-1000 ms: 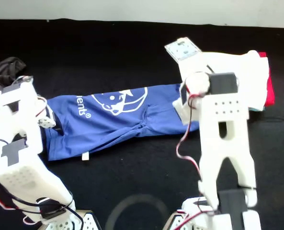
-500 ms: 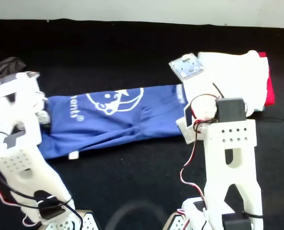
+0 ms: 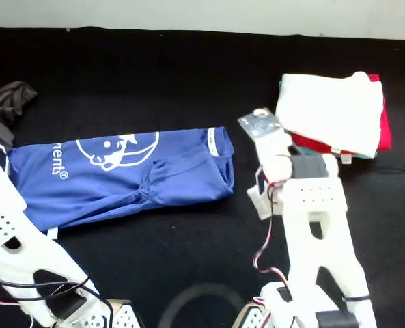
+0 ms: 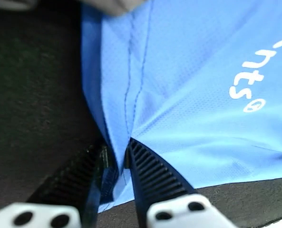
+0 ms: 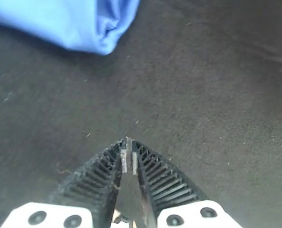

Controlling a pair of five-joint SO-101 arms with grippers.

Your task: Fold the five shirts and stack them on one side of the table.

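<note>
A blue shirt (image 3: 120, 174) with a white print lies folded lengthwise on the black table (image 3: 188, 82), left of centre. My left gripper (image 4: 118, 161) is shut on the shirt's edge (image 4: 179, 95) at its left end, where the left arm (image 3: 1, 198) stands. My right gripper (image 5: 127, 159) is shut on nothing, over bare table just right of the shirt's free end (image 5: 91, 26). The right arm (image 3: 308, 205) stands in the middle right. A stack of folded shirts (image 3: 332, 109), white on top with red and teal beneath, sits at the back right.
A dark grey shirt (image 3: 7, 99) lies crumpled at the back left, close to the left arm. The table's far edge meets a pale wall (image 3: 202, 14). Bare black cloth stretches between the blue shirt and the stack.
The left arm has dragged the blue shirt to the left. The shirt's right end has come away from the right gripper, and the right arm has drawn back toward its base.
</note>
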